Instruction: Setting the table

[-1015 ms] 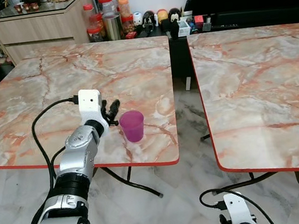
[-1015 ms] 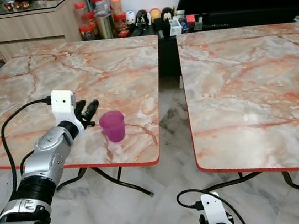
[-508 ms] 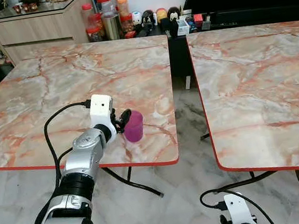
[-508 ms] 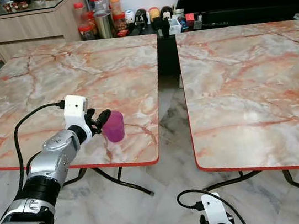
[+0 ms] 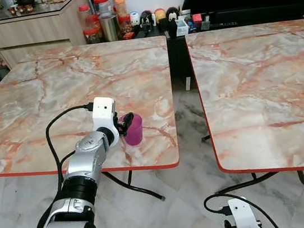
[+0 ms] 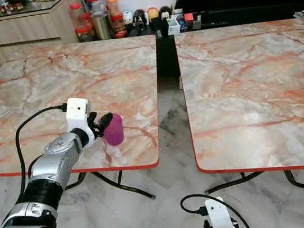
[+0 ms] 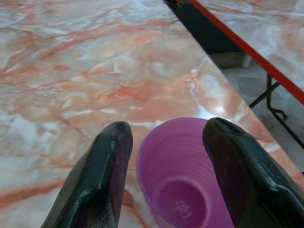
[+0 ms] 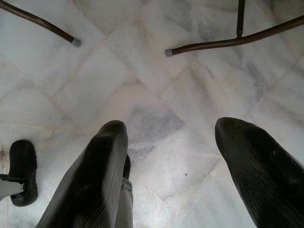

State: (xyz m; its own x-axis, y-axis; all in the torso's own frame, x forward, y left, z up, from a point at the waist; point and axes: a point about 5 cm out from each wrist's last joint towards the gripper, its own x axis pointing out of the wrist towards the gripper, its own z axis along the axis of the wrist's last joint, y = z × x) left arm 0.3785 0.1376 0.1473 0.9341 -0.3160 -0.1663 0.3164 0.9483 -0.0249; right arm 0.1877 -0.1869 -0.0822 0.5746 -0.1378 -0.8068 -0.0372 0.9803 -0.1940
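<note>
Purple cup (image 5: 134,129) on left bench (image 5: 53,94), left hand (image 7: 164,166) open astride it at 9 o'clock, ungripped; right hand (image 8: 171,166) open, idle; setting barely begun.

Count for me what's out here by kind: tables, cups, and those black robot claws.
Marble tables: 2 (left, right)
Purple cups: 1
Grippers: 2 (left gripper, right gripper)
Total: 5
</note>
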